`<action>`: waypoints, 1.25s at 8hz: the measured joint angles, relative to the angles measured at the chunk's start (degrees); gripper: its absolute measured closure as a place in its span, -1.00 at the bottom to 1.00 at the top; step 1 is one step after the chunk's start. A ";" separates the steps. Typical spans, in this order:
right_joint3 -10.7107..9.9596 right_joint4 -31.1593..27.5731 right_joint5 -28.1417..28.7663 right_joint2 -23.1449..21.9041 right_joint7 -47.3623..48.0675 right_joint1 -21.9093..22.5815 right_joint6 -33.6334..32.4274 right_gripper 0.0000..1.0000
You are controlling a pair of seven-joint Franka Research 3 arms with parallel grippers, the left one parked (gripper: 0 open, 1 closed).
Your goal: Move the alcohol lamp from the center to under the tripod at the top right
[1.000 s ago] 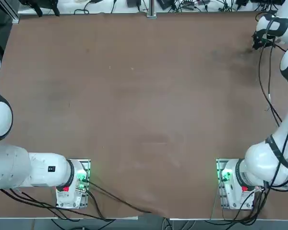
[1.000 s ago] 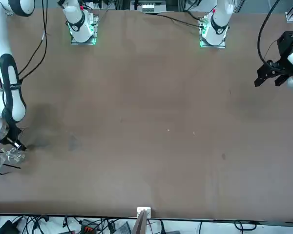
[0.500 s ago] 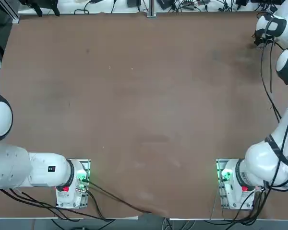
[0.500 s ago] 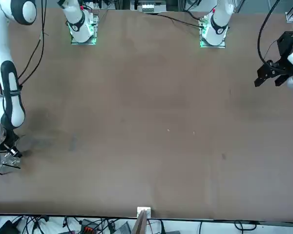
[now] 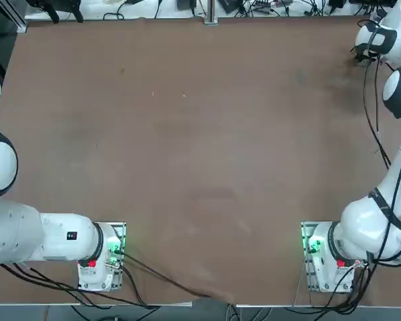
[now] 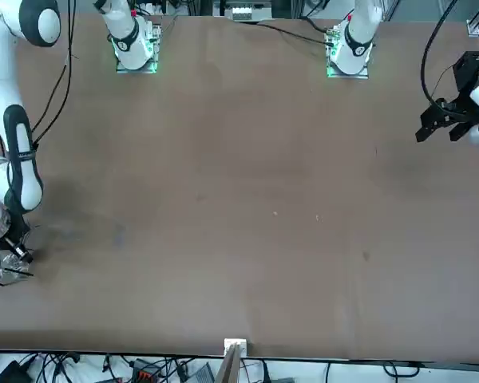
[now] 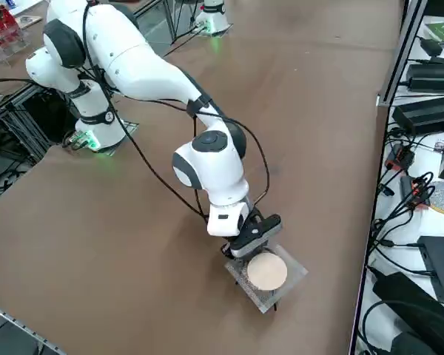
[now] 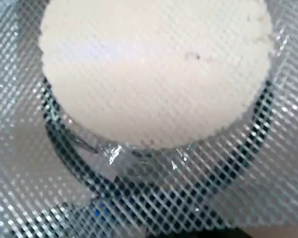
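Wire mesh of tripod (image 7: 266, 275) sits directly under my right gripper (image 7: 253, 240); finger state indeterminate.

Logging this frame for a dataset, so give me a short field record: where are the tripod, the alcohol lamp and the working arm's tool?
tripod: at the table's far right corner, wire mesh top carrying a round white disc
alcohol lamp: clear glass glints show through the mesh, beneath the disc, in the wrist view
right tool: low at the tripod's near edge, just above the mesh
task state: the lamp appears to be under the tripod
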 joint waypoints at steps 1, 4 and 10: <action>0.00 0.36 0.00 0.02 0.11 0.03 0.00 0.89; 0.33 0.12 -0.02 -1.56 0.85 1.65 -4.69 0.72; 0.58 -2.55 -0.08 -23.13 1.52 11.54 -41.45 -0.92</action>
